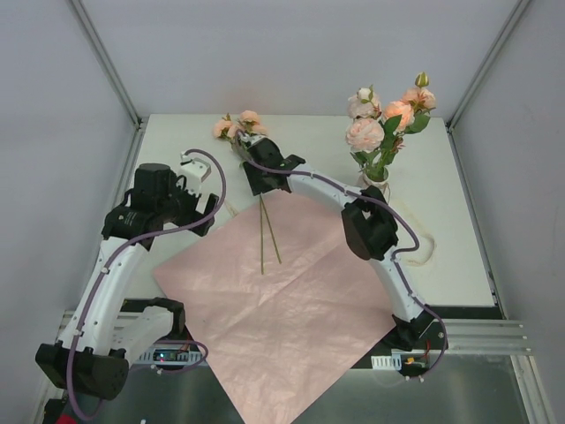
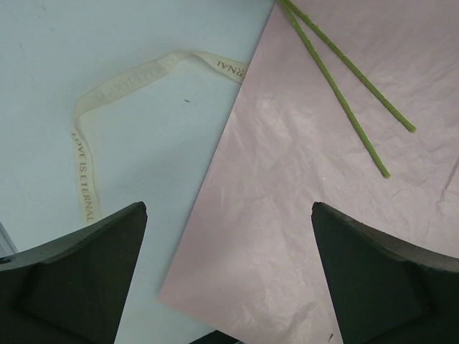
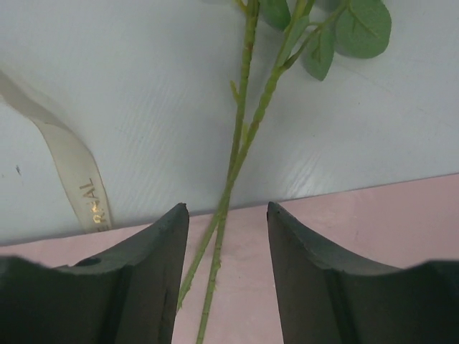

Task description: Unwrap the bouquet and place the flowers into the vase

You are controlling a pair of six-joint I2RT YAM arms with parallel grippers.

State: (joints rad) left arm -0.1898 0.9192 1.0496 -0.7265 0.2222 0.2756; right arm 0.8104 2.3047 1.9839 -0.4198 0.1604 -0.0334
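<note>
The pink paper sheet lies spread flat. Roses lie behind it, and their thin stems run down onto the sheet. My right gripper hangs over these stems. In the right wrist view its jaws straddle both stems with a gap on each side, so it is open and grips nothing. The off-white vase stands at the back right with several roses in it. My left gripper is wide open above the sheet's left corner.
A cream printed ribbon lies loose on the white table left of the sheet, and its end shows by the right gripper. A pale curl lies at the sheet's right. Grey walls enclose the table.
</note>
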